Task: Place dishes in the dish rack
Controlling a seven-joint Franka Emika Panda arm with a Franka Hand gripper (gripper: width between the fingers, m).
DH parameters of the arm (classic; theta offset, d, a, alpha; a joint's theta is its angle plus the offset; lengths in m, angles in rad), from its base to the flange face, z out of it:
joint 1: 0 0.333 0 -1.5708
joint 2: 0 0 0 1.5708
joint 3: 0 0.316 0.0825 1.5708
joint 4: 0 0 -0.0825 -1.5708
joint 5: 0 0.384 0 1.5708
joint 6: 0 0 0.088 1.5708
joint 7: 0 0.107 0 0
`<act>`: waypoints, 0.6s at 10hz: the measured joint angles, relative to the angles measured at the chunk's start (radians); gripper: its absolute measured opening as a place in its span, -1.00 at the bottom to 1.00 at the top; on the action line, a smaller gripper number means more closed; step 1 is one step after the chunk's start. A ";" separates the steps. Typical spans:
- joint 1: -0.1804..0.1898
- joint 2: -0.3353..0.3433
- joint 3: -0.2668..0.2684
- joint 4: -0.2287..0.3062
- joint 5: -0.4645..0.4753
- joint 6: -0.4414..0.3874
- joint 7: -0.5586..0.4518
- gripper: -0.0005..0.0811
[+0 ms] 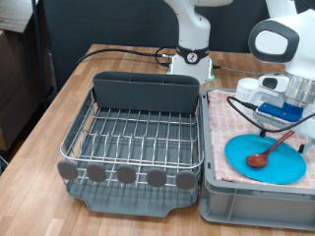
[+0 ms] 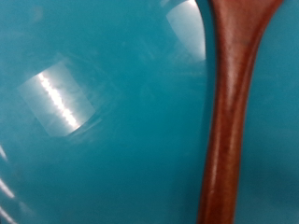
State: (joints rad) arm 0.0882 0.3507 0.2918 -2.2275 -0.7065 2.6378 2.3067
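A round light-blue plate (image 1: 266, 159) lies on the pink checked cloth in the grey crate at the exterior view's right. A brown wooden spoon (image 1: 270, 151) rests across the plate, bowl toward the exterior view's bottom. My gripper (image 1: 275, 122) hangs low over the spoon's handle, its fingertips hard to make out. The wrist view is filled by the plate (image 2: 103, 121) with the spoon's handle (image 2: 229, 112) very close; no fingers show there. The dish rack (image 1: 133, 138), silver wire on a dark grey tray, stands at the exterior view's left with nothing in it. The white mug is in the crate, partly hidden behind my gripper.
The grey crate (image 1: 251, 202) lined with pink checked cloth (image 1: 228, 118) sits right beside the rack. A dark grey caddy (image 1: 146, 91) stands at the rack's far end, grey discs (image 1: 128, 174) along its near edge. The robot base (image 1: 192, 59) and a black cable lie behind.
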 joint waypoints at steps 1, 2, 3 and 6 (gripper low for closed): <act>0.004 0.005 -0.005 -0.003 -0.009 0.006 0.018 0.98; 0.007 0.010 -0.008 -0.003 -0.018 0.011 0.031 0.98; 0.008 0.013 -0.010 -0.004 -0.025 0.012 0.042 0.98; 0.010 0.017 -0.014 -0.004 -0.035 0.013 0.055 0.48</act>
State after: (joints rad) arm 0.0982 0.3680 0.2776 -2.2312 -0.7413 2.6513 2.3620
